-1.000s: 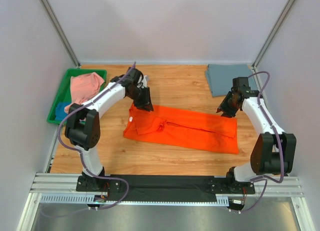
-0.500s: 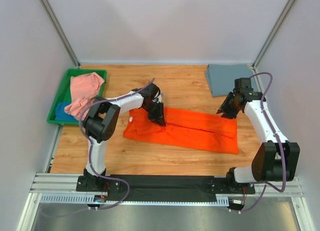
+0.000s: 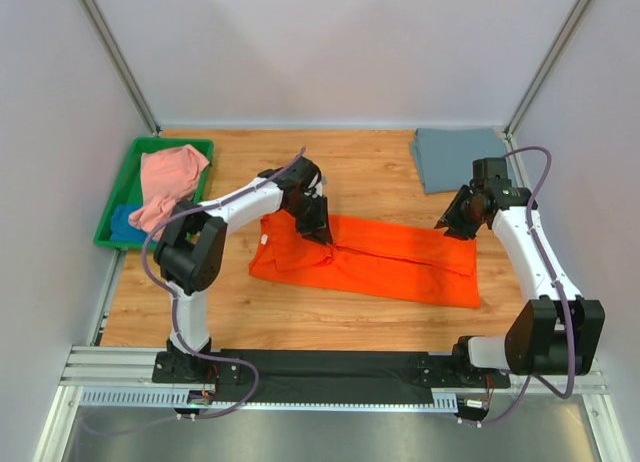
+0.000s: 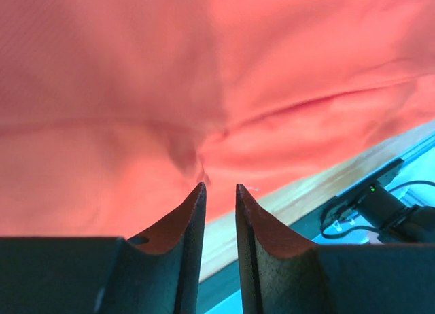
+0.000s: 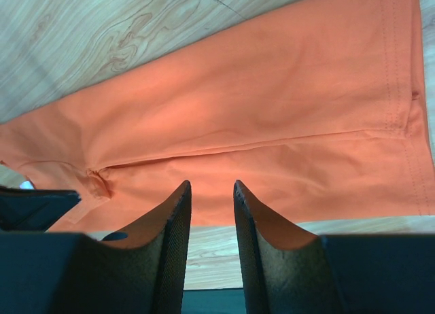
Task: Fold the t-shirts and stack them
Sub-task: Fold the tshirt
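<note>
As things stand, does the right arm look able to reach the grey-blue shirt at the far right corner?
Probably yes: the grey-blue shirt lies uncovered just beyond the right gripper, with nothing standing between them.

The orange t-shirt (image 3: 380, 257) is matt, finely woven soft cloth with stitched hems. Under it the table (image 3: 370, 167) is smooth wood grain with a faint sheen. The green tray (image 3: 122, 182) is glossy plastic. The right gripper (image 5: 211, 188) has dark matt fingers (image 5: 170, 259) with finely ribbed faces.
</note>
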Controlling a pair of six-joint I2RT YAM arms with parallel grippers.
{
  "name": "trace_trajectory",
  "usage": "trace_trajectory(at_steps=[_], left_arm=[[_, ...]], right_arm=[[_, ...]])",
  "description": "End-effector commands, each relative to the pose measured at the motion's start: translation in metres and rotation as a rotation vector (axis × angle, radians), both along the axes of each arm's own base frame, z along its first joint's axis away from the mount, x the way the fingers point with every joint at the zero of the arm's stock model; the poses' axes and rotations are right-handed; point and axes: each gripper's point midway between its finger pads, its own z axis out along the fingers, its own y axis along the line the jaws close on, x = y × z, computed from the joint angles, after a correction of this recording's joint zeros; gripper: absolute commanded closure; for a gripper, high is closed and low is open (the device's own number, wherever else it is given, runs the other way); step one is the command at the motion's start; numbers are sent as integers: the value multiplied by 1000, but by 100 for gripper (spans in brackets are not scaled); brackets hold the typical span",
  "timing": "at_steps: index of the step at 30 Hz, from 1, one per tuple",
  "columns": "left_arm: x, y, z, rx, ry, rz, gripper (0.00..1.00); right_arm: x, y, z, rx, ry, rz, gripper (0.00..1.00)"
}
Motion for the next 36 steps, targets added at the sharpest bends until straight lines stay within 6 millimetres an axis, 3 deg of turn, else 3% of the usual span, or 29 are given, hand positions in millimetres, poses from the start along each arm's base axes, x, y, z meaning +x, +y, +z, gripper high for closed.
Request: trace_trajectory(at_steps=[1, 6, 13, 16, 18, 19, 21, 22, 23, 24, 25, 26, 28, 29, 30, 33, 34, 35, 36], left_arm=[[-3, 19, 44, 41, -63, 66, 69], [-15, 63, 15, 256, 1, 119, 69], [-15, 83, -31, 363, 85, 169, 71], [-1, 90, -45, 440, 92, 170, 72], [20, 93, -41, 470, 71, 179, 73], [24, 95, -52, 486, 96, 179, 73], [53, 98, -47, 467, 79, 216, 73], [60, 100, -61, 477, 104, 225, 73], [85, 95, -52, 446, 63, 245, 73], [98, 103, -53, 435, 74, 267, 73], [107, 107, -72, 444, 108, 277, 72], [138, 96, -54, 361, 52, 295, 72], [170, 91, -60, 239, 42, 310, 71], [190, 73, -34, 102, -2, 293, 71], [205, 68, -24, 51, -48, 299, 69], [213, 46, 16, -96, -133, 277, 65], [211, 40, 51, -156, -185, 273, 63], [199, 38, 45, -162, -164, 263, 63], [195, 30, 77, -202, -235, 238, 62]], right_arm=[[-9, -2, 16, -5, -41, -17, 67], [-25, 0, 15, 7, -42, -24, 66], [-26, -1, 18, 7, -61, -29, 66], [-24, 5, 22, 31, -75, -1, 66], [-26, 5, 23, 29, -71, 6, 67], [-29, 13, 26, 31, -78, 35, 67], [-35, 14, 28, 36, -76, 37, 66], [-39, 15, 32, 40, -91, 38, 66], [-43, 17, 33, 45, -91, 45, 66], [-47, 20, 34, 60, -92, 54, 66], [-51, 20, 36, 64, -101, 57, 66], [-60, 22, 30, 65, -73, 63, 66], [-71, 21, 26, 57, -61, 76, 66], [-80, 19, 20, 42, -31, 78, 66], [-85, 17, 17, 30, -20, 81, 66], [-99, 13, 9, 3, 5, 101, 66], [-101, 13, 9, 4, -1, 106, 66], [-103, 14, 7, 6, 3, 109, 66], [-105, 16, 4, 15, 9, 117, 66]])
